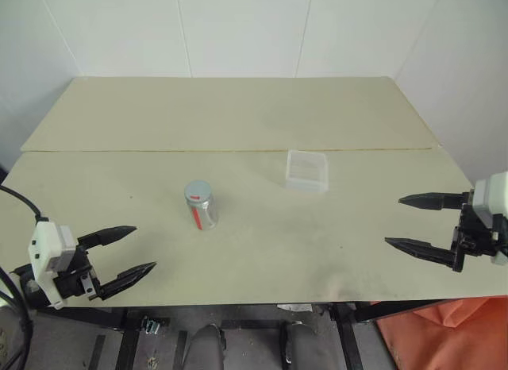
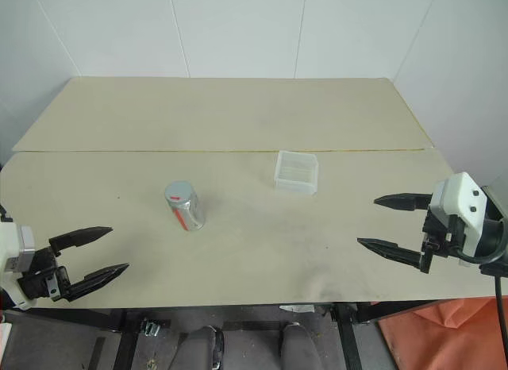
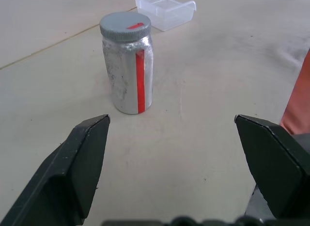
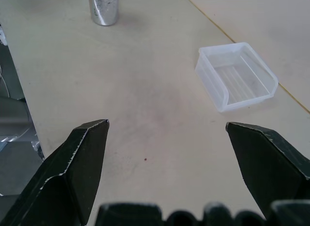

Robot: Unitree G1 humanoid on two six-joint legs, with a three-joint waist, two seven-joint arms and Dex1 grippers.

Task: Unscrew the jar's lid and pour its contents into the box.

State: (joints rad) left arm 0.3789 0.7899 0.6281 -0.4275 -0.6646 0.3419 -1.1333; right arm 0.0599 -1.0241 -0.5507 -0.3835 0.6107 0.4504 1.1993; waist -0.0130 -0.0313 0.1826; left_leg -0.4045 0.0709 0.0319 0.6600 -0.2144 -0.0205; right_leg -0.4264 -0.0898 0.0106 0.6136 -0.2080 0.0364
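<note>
The jar (image 1: 201,206) stands upright near the middle of the table, silvery inside with a red stripe down its side. Its grey lid (image 3: 125,26) is screwed on and carries a red mark. The clear plastic box (image 1: 306,171) sits empty, farther back and to the right of the jar. My left gripper (image 1: 135,250) hovers open at the front left edge, pointing toward the jar and well short of it. My right gripper (image 1: 413,221) hangs open at the right edge, apart from both box and jar. Nothing is between either pair of fingers.
The tan table (image 1: 238,116) has a seam running across it behind the box. White walls close in the back and both sides. An orange sheet (image 1: 444,334) lies on the floor below the front right corner.
</note>
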